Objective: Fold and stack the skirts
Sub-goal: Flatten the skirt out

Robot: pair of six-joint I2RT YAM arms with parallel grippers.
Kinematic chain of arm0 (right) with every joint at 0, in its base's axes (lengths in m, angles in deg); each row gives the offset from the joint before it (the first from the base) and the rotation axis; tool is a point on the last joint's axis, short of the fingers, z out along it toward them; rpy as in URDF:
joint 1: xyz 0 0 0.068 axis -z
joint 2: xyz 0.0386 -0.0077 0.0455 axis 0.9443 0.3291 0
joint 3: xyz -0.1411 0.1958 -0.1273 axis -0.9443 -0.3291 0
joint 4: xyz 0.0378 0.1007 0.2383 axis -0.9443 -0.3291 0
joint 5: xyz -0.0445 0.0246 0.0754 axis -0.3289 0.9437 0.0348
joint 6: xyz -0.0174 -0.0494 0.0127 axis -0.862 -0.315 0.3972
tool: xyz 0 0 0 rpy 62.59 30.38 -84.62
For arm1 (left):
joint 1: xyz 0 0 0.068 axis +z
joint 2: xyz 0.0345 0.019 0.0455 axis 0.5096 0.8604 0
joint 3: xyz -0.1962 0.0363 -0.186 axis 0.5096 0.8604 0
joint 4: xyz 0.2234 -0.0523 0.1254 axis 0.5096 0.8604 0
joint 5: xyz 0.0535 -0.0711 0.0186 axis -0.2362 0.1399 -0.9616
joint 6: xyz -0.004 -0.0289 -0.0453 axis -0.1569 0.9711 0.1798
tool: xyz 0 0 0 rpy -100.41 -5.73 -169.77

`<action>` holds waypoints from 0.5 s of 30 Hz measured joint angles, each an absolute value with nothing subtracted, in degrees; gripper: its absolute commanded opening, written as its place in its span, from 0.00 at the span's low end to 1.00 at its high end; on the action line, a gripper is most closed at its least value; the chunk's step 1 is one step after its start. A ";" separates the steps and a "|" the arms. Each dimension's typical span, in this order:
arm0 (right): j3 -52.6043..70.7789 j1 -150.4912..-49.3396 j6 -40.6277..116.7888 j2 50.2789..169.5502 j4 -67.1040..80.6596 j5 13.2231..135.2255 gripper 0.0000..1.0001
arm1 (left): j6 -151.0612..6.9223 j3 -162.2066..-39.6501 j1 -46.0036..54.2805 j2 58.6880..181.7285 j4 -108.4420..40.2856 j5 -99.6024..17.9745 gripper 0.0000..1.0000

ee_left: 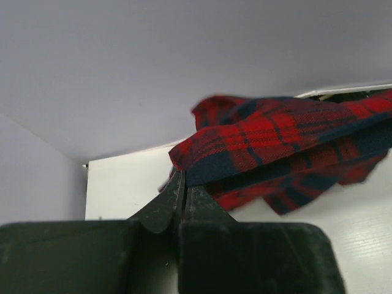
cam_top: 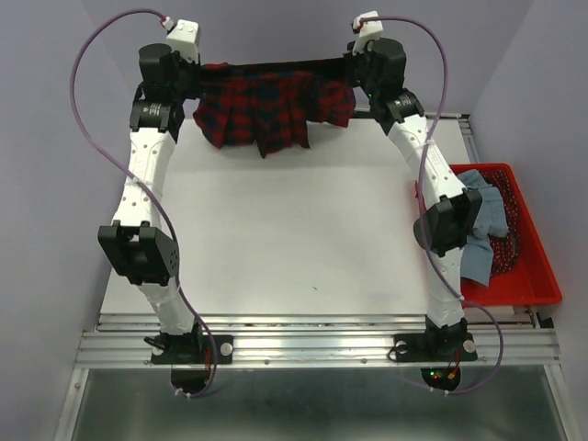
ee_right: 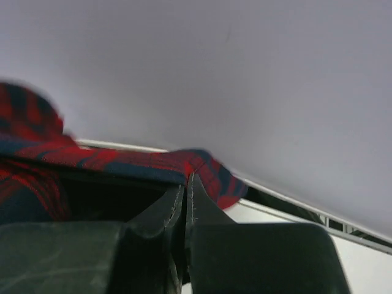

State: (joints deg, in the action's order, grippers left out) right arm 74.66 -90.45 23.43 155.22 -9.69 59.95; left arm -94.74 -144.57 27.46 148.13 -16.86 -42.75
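The red-and-navy plaid skirt (cam_top: 266, 108) hangs stretched between both grippers above the far edge of the white table (cam_top: 294, 239), its pleated hem drooping toward the surface. My left gripper (cam_top: 204, 72) is shut on the skirt's left waistband corner; in the left wrist view the plaid skirt (ee_left: 275, 144) spreads right from my left gripper (ee_left: 182, 174). My right gripper (cam_top: 347, 66) is shut on the right corner; the plaid skirt (ee_right: 122, 162) meets my right gripper (ee_right: 187, 177) at its closed tips. The light blue-grey skirt (cam_top: 485, 225) lies crumpled in the red basket (cam_top: 533, 266).
The red basket sits off the table's right side, beside the right arm's elbow (cam_top: 446, 225). Grey walls (cam_top: 55, 138) enclose the table on the left, back and right. A metal rail (cam_top: 312, 335) runs along the near edge by the arm bases.
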 measured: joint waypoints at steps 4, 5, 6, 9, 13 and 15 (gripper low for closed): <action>53.44 -90.41 22.21 143.20 -1.93 64.21 0.01 | -97.23 -133.99 28.59 141.11 -22.13 -38.11 0.00; 45.96 -90.41 21.33 138.65 -1.16 65.85 0.02 | -98.76 -127.65 28.68 136.74 -22.83 -36.56 0.00; 41.22 -90.41 20.52 135.11 -0.77 67.62 0.02 | -100.07 -122.10 28.77 133.12 -23.37 -35.40 0.00; 23.80 -90.08 17.55 125.71 3.30 74.27 0.01 | -104.29 -103.61 29.25 120.88 -26.94 -31.38 0.00; 8.06 -90.45 13.73 122.72 5.20 79.38 0.01 | -110.09 -83.17 29.84 113.16 -30.00 -28.28 0.00; 2.66 -91.21 12.46 124.75 4.80 80.65 0.01 | -112.47 -76.44 29.86 114.12 -29.97 -28.08 0.00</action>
